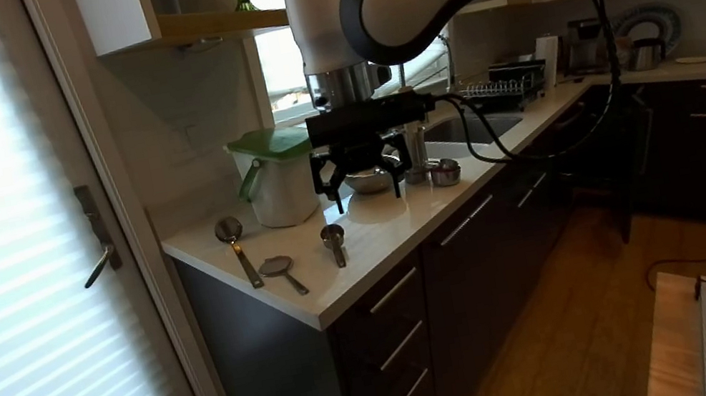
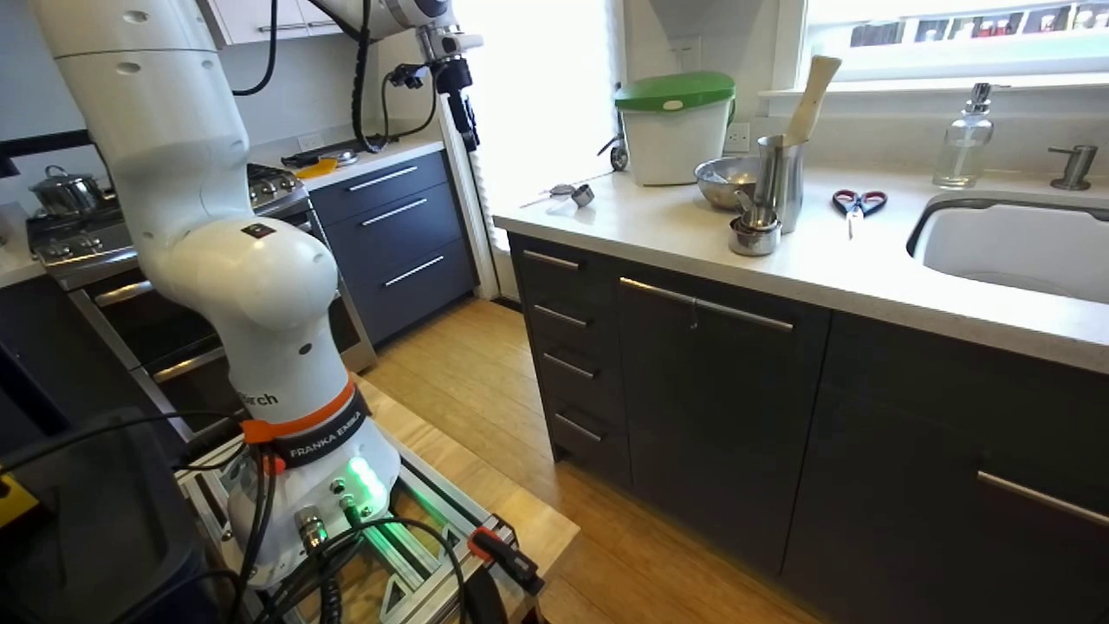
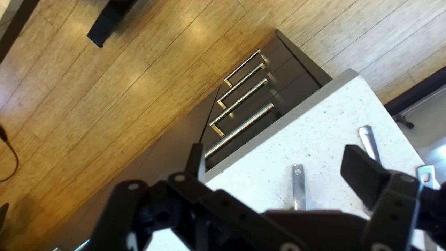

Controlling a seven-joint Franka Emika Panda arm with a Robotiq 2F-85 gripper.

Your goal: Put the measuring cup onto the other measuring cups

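"Nearest items?"

"Gripper [image 1: 368,199], one, raised above the counter [image 1: 392,216], jaws spread. Long-handled scoops [image 1: 276,265], two, near the corner. Measuring cup [image 1: 332,233], one, on the counter beside them."

"Containers, going back?"

"Bin [image 1: 285,192], one, green-lidded, contents hidden. Metal bowl [image 1: 371,184], one. Other measuring cups [image 1: 446,176], one nested cluster, number I can't tell. Just beside it, metal canister [image 2: 775,180], one, holding one wooden utensil [image 2: 813,100]."

"Farthest?"

"Scissors [image 2: 856,208], one pair, between canister and sink [image 2: 1022,251]."

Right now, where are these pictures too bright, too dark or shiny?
In both exterior views, bright light washes much of the door nearly white; in an exterior view, the counter has a glossy sheen; in the wrist view, the gripper shows nearly black, with little detail, and glare patches brighten the floor.
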